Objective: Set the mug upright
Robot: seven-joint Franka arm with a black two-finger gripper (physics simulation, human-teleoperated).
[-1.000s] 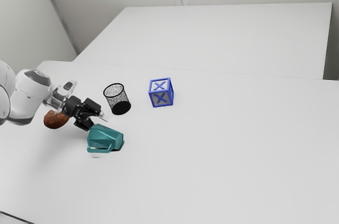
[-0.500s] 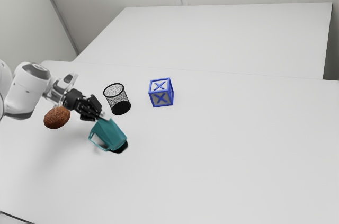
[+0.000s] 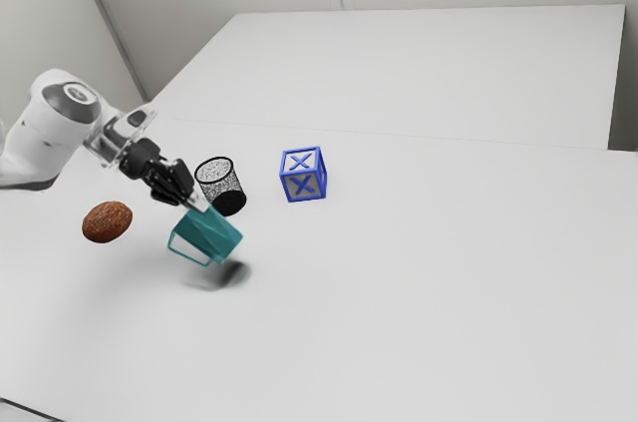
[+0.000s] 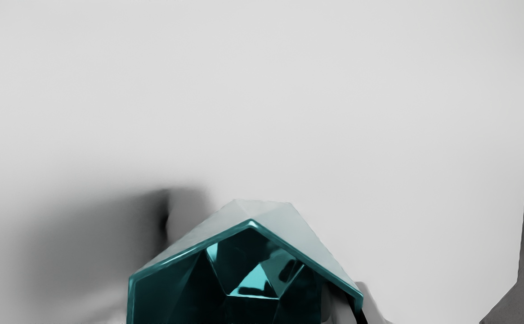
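My gripper is shut on the teal mug at its rim, left of centre in the exterior view. The mug hangs tilted above the table, its shadow beneath it, its mouth facing the hand and its handle towards the exterior view's lower left. In the wrist view the gripper pinches the wall of the mug, one finger inside the mouth and the other outside. The mug's dark interior faces the camera.
A black mesh cup stands just behind the mug and gripper. To its right is a blue-edged cube. A brown lumpy object lies at the exterior view's left, on the white table.
The gripper has closed on the mug's rim and lifted it off the table. From lying on its side, the mug has swung base-down into a tilt, while the arm has risen.
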